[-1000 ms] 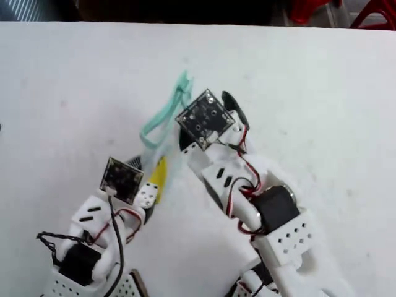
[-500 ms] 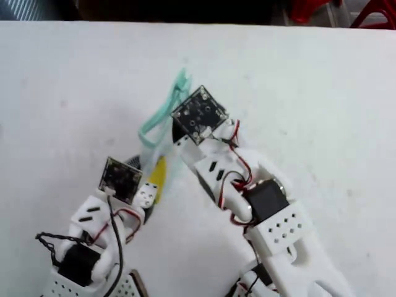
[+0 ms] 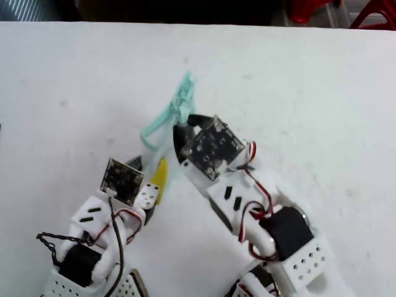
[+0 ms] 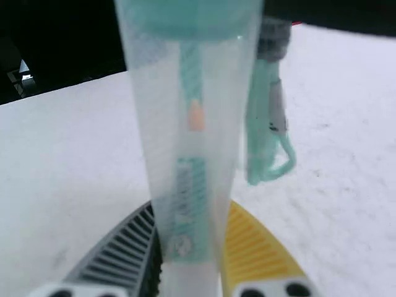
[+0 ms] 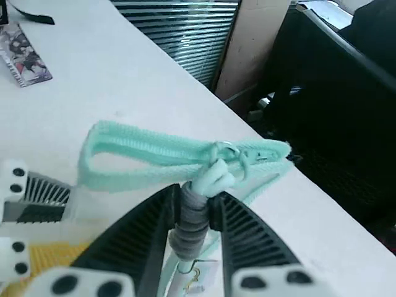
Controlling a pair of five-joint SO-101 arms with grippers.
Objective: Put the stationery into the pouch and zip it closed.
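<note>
— where's the clear plastic pouch with the mint zip [image 4: 192, 154]?
— between my two arms, above the white surface [image 3: 309, 93]. my left jaws, grey and yellow, are closed on its near end.
— and the other side?
— my right jaws pinch the grey zip pull [image 5: 193, 216], next to the mint fabric strap loop [image 5: 154, 158].

High camera: fixed above the table [image 3: 68, 68], facing down from a distance, far edge uppermost. Left wrist camera: sights along the left gripper [image 4: 189, 253], very close to the translucent pouch [image 4: 185, 124]. Right wrist camera: sights along the right gripper [image 5: 195, 197] toward a table edge, close on the zip pull [image 5: 189, 238]. All three views share the pouch; the right wrist view also takes in the left gripper
</note>
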